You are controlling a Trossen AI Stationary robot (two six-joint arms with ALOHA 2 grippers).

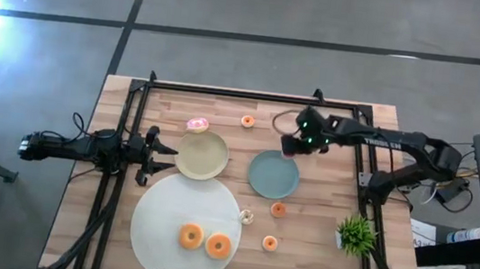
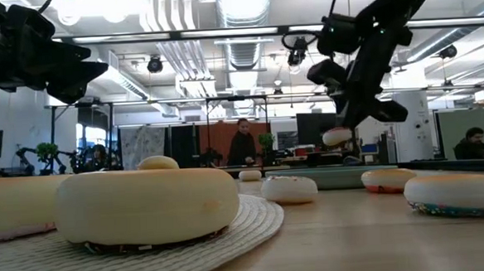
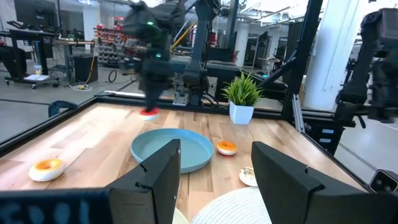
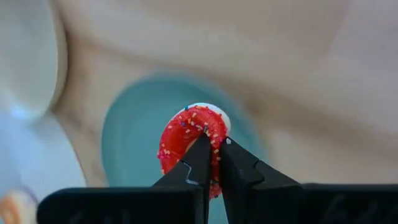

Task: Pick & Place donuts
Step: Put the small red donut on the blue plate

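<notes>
**Red mini donut held above the teal plate's far rim**

While the right tool [image 4: 211, 163] hangs over the far middle of the bench [image 1: 317, 252], it is clenched on a tiny red-frosted donut [image 4: 189, 143], fingers pinching through the ring's edge. The donut hangs roughly level, clear of the surface.

- Key relation: the teal plate [image 1: 271, 176] lies directly beneath and slightly toward the near edge from the held donut; the wrist view frames the plate behind the ring. Judged next need: a short descent and release.
- Left tool [image 3: 211, 174]: released, jaws spread, waiting at the left edge beside the cream plate [image 1: 201, 155].
- Other donuts: two large ones [image 1: 205, 240] on the white mat [image 1: 159, 207]; pink-frosted one [image 1: 197, 125] touching the cream plate's far rim; small ones loose toward the near right.
- Potted plant [image 1: 356, 232] near the right edge.
</notes>
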